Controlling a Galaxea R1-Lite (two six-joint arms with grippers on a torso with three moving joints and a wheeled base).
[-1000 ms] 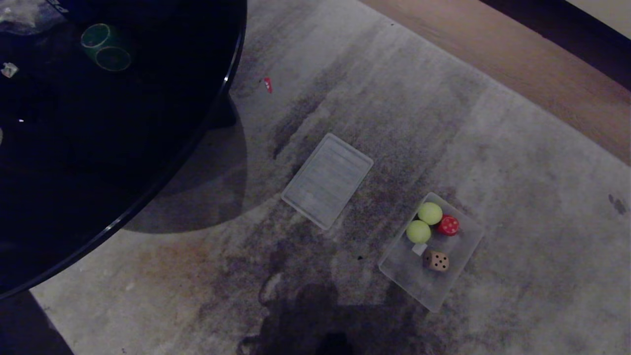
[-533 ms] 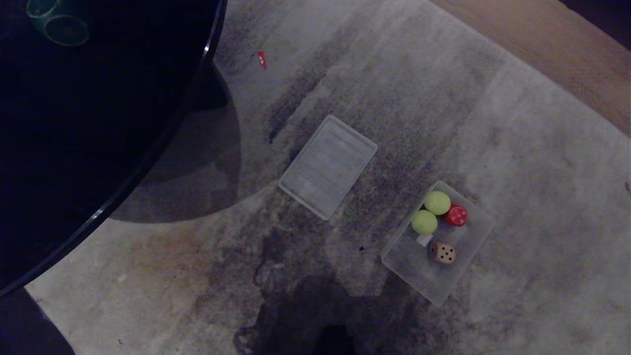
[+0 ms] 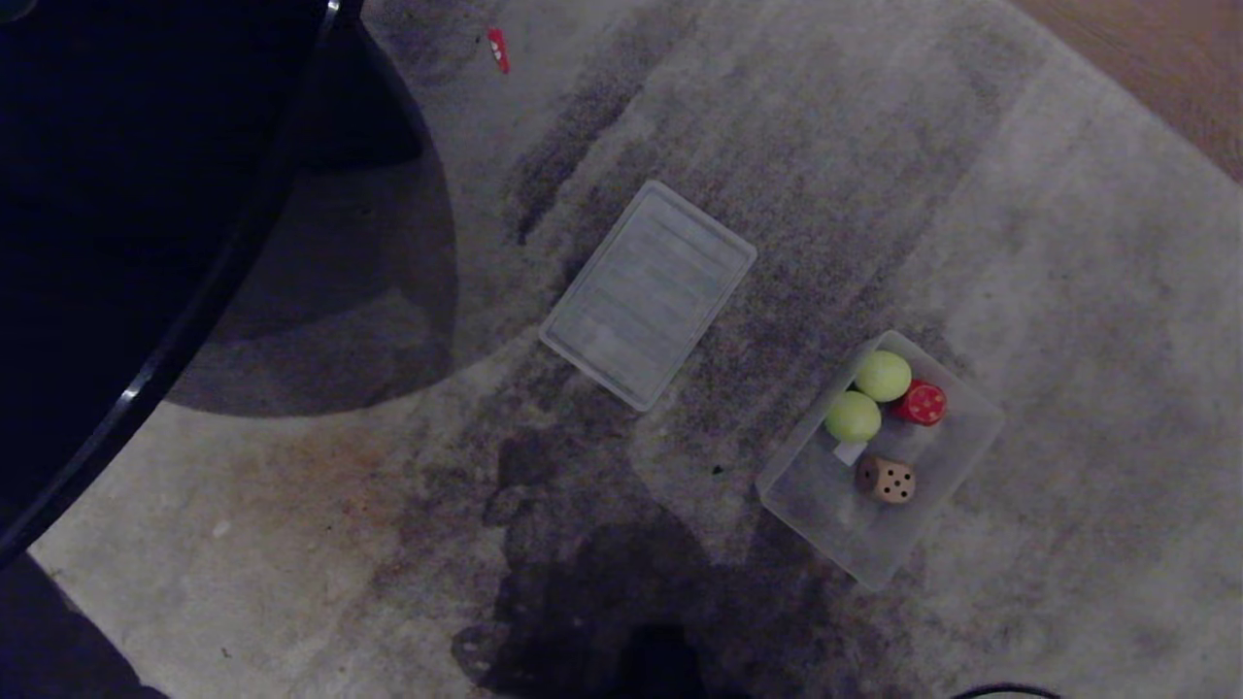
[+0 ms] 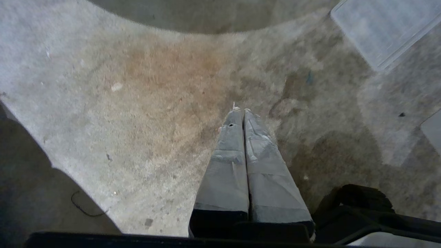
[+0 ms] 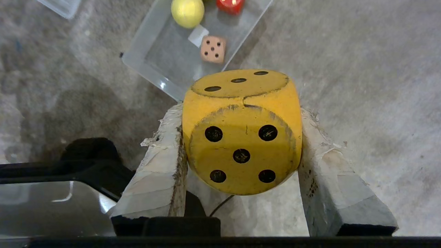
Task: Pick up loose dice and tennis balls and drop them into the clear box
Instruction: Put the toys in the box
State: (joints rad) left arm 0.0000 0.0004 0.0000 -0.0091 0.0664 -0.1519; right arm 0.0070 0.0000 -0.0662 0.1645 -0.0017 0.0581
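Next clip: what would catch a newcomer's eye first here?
The yellow die fills the right wrist view, clamped between the right gripper's taped fingers above the rug. Beyond it, the clear box lies on the rug holding two tennis balls, a red die and a tan die. Its lid lies apart, nearer the dark table.

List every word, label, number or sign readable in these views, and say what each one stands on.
No words, brands or printed numbers can be read.
Yellow die in the right gripper: pips only, a five face and a three face.
Tan die in the clear box: a five face.
Red die: white pips, too small to count.
White label on the box bottom: no readable print.
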